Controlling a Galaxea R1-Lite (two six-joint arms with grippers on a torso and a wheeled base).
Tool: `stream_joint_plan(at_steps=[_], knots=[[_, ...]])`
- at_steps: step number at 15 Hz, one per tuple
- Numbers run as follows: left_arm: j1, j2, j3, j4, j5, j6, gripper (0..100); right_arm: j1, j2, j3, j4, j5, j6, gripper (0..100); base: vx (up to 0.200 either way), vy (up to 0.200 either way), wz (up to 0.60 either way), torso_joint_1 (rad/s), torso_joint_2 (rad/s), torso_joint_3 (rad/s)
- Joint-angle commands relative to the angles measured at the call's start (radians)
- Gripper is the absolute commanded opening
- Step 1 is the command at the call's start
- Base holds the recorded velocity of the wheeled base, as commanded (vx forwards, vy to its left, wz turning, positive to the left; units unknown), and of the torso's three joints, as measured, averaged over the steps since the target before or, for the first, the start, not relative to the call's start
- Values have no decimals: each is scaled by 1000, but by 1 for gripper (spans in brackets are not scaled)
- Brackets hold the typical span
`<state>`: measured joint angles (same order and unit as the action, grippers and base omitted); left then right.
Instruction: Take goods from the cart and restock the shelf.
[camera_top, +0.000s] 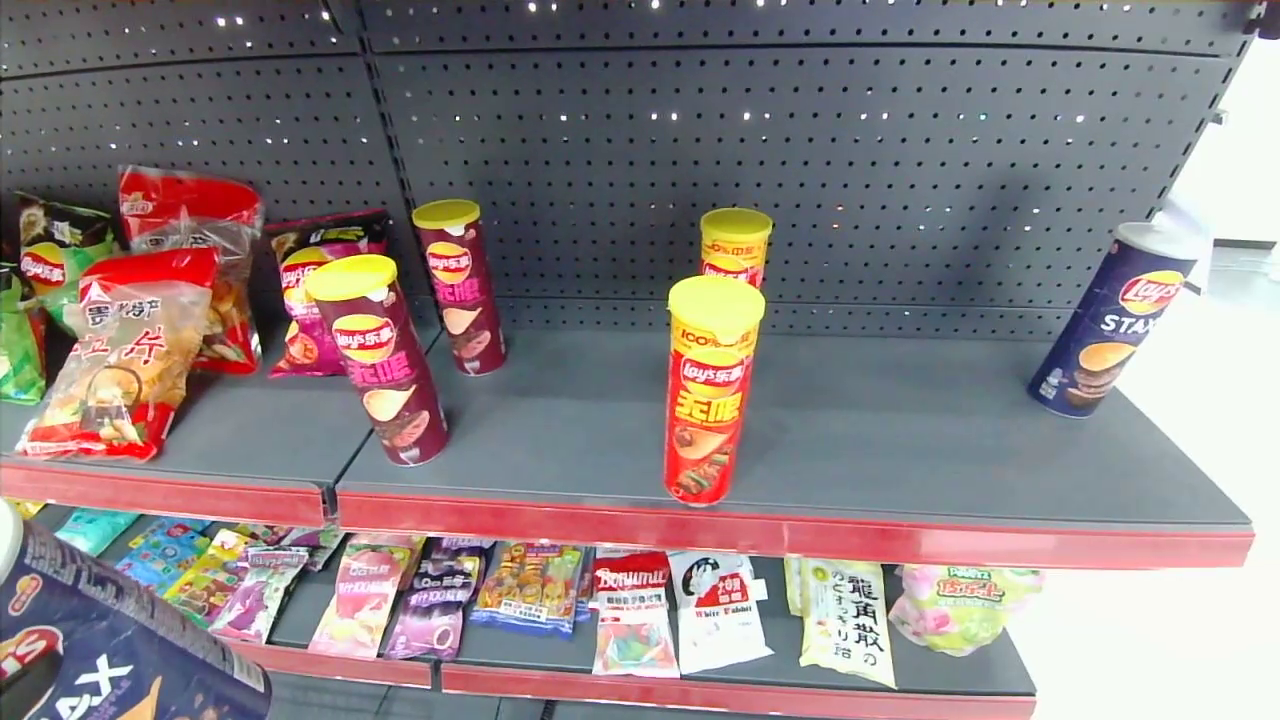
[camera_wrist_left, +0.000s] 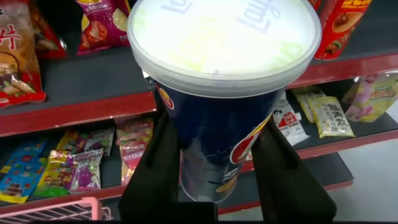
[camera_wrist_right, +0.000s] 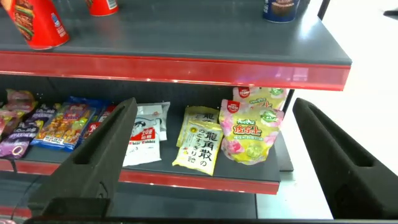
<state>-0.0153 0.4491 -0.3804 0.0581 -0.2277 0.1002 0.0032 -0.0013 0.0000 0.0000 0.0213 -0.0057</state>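
left wrist view | L tool (camera_wrist_left: 217, 149) grips navy can (camera_wrist_left: 221, 50); R tool (camera_wrist_right: 214, 112) spread

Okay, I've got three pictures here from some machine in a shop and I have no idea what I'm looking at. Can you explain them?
This is a two-armed robot on wheels, restocking a store shelf. The big picture comes from a camera on its head, looking at the upper shelf. Snack bags stand at its left end, then two maroon cans, two red cans and a shelved blue can at the right end. Candy packets lie on the lower shelf.

The two smaller pictures come from cameras on its wrists. In the left one, the left hand grips the held blue can, white-lidded, between black fingers. In the right one, the right hand is open and empty.
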Motion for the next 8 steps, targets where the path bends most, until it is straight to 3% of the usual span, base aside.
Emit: stream_joint_plan(at_steps=[1,7,8], knots=[[0,3,2,0,-1,7,0,0,1,0,0,0,-2,100,0,0,0,0,0,0],[0,2,0,-1,-1,10,0,0,1,0,0,0,0,100,0,0,0,0,0,0],[0,2,0,-1,-1,15,0,0,1,0,0,0,0,100,0,0,-600,-2,2,-2]])
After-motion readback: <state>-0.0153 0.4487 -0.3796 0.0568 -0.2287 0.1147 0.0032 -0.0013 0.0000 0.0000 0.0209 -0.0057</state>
